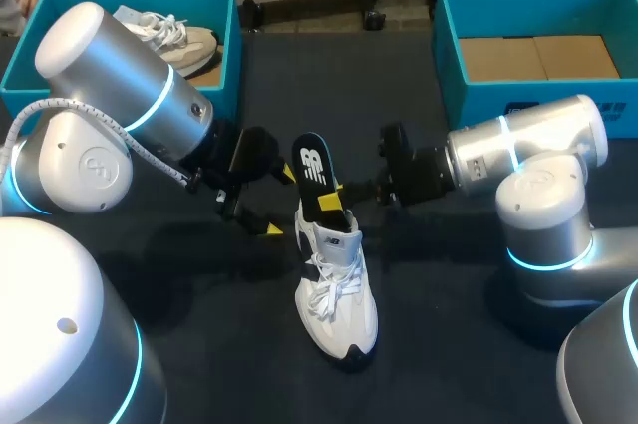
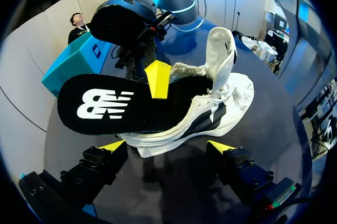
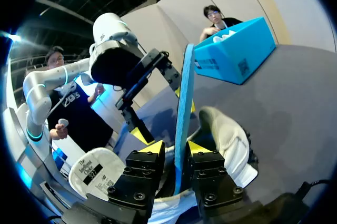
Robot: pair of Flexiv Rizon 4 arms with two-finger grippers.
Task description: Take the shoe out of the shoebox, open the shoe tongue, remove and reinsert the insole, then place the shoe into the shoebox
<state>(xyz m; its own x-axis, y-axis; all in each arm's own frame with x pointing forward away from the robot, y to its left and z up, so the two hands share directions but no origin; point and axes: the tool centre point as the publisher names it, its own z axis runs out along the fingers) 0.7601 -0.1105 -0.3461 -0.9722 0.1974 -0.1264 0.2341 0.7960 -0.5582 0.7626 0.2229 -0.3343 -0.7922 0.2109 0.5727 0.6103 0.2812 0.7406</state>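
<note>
Black insole [image 2: 105, 105] protruding from white shoe [image 2: 221, 103]; right gripper [image 2: 157, 79] fingertip on insole; left gripper [image 2: 167, 146] fingers apart, near heel.

The head camera looks down on the bench [image 1: 429, 364] from high behind. The wrist cameras sit close, left facing 3 o'clock, right 9 o'clock; all share the shoe [image 1: 339, 294].

lower end of insole [image 1: 314, 170] hidden inside white shoe [image 1: 337, 289], left shoebox [image 1: 227, 55] at upper left partly behind left arm [image 1: 120, 75], tan shoe [image 1: 184, 45] in it too, right shoebox [image 1: 449, 55] cut off at right edge, one right gripper [image 1: 334, 195] fingertip behind insole
</note>
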